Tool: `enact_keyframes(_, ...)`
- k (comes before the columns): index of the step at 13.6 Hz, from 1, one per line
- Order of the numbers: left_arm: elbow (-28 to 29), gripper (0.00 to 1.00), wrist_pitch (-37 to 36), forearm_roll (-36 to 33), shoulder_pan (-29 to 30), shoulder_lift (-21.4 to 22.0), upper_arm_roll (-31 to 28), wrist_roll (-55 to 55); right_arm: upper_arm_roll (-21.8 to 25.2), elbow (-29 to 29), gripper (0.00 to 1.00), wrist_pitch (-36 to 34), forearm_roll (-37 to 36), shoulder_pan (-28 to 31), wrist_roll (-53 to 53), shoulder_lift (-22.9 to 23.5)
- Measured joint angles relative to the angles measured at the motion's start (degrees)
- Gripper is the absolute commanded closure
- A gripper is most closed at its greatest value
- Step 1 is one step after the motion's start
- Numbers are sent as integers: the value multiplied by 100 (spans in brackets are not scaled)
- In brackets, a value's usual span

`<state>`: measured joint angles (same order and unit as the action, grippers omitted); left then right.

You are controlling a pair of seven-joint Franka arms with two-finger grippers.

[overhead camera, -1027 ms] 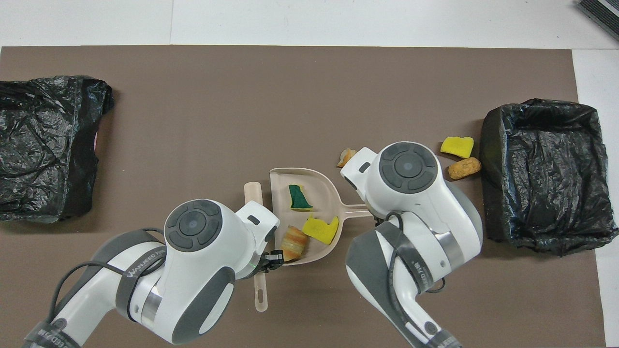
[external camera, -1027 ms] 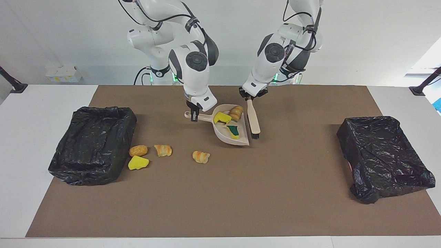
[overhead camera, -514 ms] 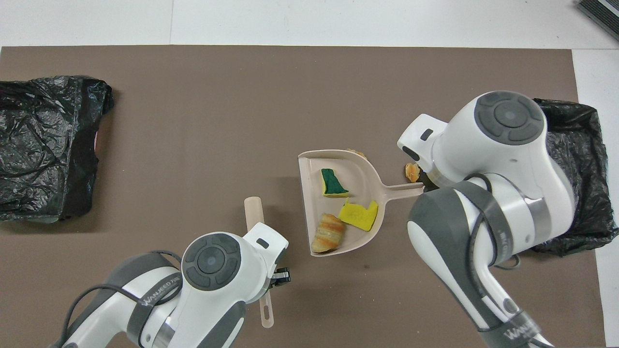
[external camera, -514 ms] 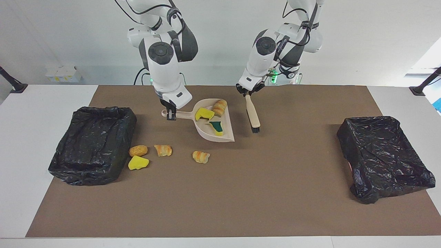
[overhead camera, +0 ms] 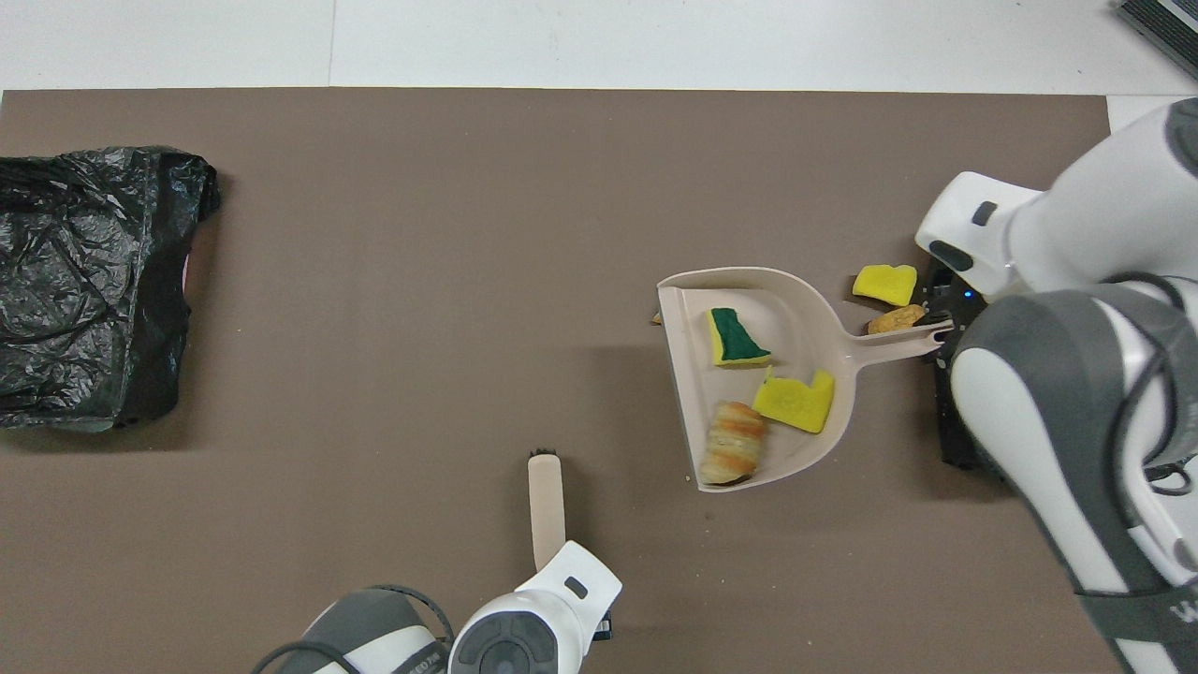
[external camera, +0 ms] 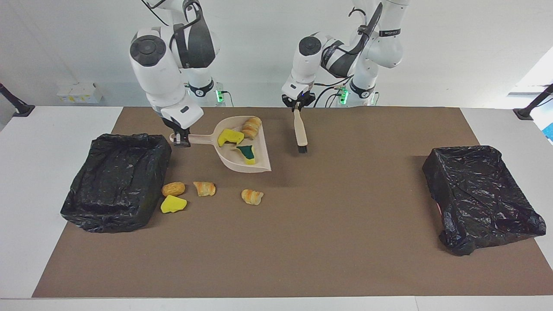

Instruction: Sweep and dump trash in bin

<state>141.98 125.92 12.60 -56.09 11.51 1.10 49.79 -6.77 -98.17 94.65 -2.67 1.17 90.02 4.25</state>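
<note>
Gripping the dustpan [external camera: 242,151] by its handle end, my right gripper [external camera: 181,139] has its fingers pinched on it, up in the air beside the rim of the black-lined bin [external camera: 116,181] at the right arm's end of the table. Pan is lifted over the brown mat [external camera: 302,242], mouth facing the left arm's end of the table. Three scraps ride in it: a striped bread lump [external camera: 251,127], a plain yellow sponge chunk [external camera: 230,137], and a green-faced sponge chunk [external camera: 247,153]; in the overhead view the bread lump [overhead camera: 733,454] sits closest to me and the green-faced one [overhead camera: 737,339] farthest from me. My left gripper [external camera: 297,106] is raised near my edge of the table, fingers clamped on the handle top of the brush [external camera: 300,134], which hangs bristles down over the mat. Farther from me, four scraps lie on the mat: a striped bread lump [external camera: 252,196] alone, another bread lump [external camera: 204,188], a tan round lump [external camera: 173,188] just beside the bin, and a yellow sponge chunk [external camera: 173,204] close against the bin wall. A second black-lined bin [external camera: 479,194] sits at the left arm's end of the table.
</note>
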Motion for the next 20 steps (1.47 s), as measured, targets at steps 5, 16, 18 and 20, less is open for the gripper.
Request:
enact_keyframes(5,186,100,74,59,-284,100,10,68,156,7,100,-41,-25,1119,1700,-3)
enact_keyframes(16,384,72,160,675,-280,146,-71,-392,292,402,100,1238,-1343,2394,2468,151)
enact_keyframes(18,377,65,161,687,-267,145,-97,-487,269,401,100,1372,-1954,2386,1825,194)
enact_keyframes(20,315,54,161,689,-121,119,-121,-637,243,370,100,1372,-2462,2346,1235,211)
